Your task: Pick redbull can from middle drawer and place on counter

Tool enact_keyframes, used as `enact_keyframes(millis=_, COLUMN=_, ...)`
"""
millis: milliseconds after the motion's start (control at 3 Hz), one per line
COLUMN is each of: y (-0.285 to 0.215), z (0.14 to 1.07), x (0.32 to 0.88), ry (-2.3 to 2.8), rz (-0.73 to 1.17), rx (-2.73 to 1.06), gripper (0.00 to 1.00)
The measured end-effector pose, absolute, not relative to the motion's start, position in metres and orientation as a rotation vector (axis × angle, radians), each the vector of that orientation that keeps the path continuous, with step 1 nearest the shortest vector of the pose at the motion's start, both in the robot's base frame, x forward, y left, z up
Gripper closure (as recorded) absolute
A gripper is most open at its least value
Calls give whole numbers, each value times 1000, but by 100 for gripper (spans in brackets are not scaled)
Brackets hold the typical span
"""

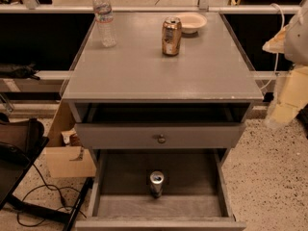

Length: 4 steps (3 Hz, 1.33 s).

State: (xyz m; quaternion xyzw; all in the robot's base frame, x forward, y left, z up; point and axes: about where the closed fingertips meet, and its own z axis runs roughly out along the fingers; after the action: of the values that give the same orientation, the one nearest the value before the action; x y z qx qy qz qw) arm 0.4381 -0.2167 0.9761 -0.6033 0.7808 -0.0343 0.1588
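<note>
The redbull can (156, 183) stands upright in the middle drawer (122, 174), below the worktop (144, 76). The end effector (288, 97) hangs right of the worktop; it is fully open.

The arm (297, 40) reaches in at the far right edge. Its pale gripper (284, 102) hangs beneath, pointing downward.

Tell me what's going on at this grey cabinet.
The slim silver-and-blue drink can stands upright in the open wide grey drawer, untouched. The robot's gripper hangs off to the right, beside the flat grey counter. The counter carries a gold can, a clear water bottle and a pale bowl.
</note>
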Motion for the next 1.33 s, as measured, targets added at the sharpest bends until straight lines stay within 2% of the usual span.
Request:
enact_keyframes(millis=667, y=-217, z=972, x=438, ry=2222, rz=-77, rx=-1707, gripper=0)
enact_keyframes(millis=1000, y=-218, z=950, x=434, ry=2192, rz=-2, rx=-1663, gripper=0)
enact_keyframes(millis=1333, y=-225, z=880, x=416, ry=2124, rz=180, rx=-1590, gripper=0)
